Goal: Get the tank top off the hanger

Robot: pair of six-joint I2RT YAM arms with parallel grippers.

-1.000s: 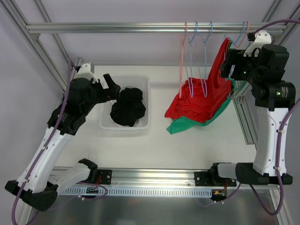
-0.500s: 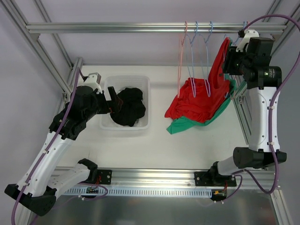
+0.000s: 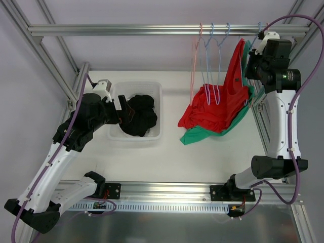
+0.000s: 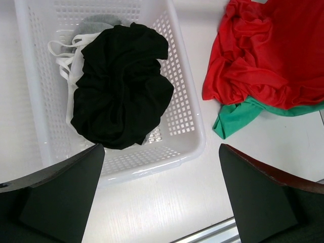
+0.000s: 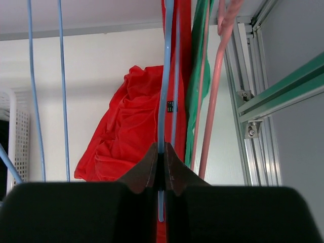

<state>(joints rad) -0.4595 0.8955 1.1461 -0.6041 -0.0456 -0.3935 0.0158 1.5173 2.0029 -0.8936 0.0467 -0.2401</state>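
Over the last second my right arm has moved down a little, close to the rail. My right hand is now pinched shut on the wire of the blue hanger, with the strap of the red tank top right against it. The top's body slumps on the surface over a green garment. I judge the hanger secured, so the strap can come off next. A pink hanger crowds in just beside it. My left hand has moved over the white basket of black clothing, jaws wide and holding nothing.
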